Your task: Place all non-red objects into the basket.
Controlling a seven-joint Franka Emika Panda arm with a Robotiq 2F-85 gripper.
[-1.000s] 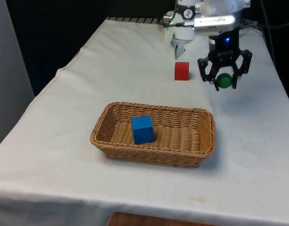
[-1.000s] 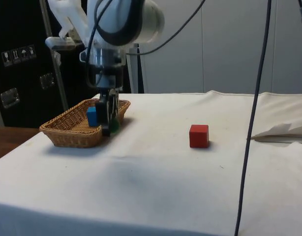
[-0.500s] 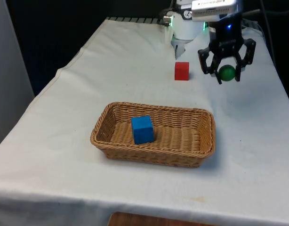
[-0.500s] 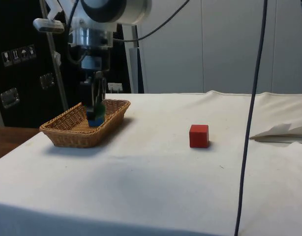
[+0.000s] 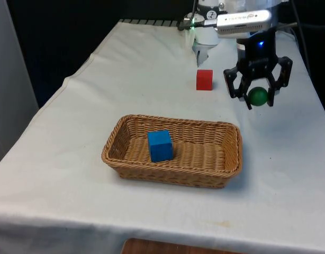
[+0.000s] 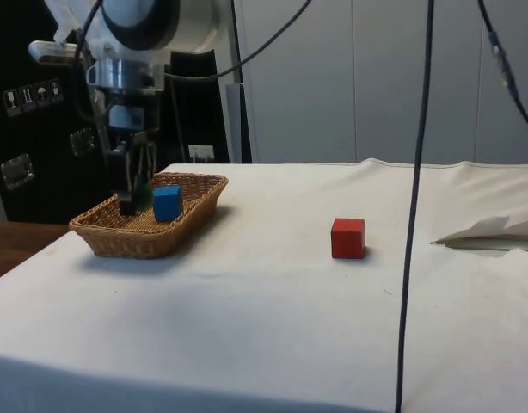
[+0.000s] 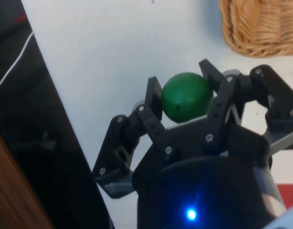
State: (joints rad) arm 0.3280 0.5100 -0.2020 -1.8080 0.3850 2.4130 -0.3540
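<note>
- A robotics lab or test room, not a home.
- A table under a white cloth [image 5: 152, 69] serves as the workspace.
- Black curtains [image 5: 62, 32] hang at ten o'clock.
- Loose cables [image 6: 416, 206] dangle before dark cabinets [image 6: 32, 129] and plain pale wall panels [image 6: 350, 77].

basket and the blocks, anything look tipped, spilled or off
Nothing stands out. The basket sits flat on the cloth with the blue cube resting inside it, the red cube sits squarely on the table, and the tool holds the green ball cleanly in the air.
</note>
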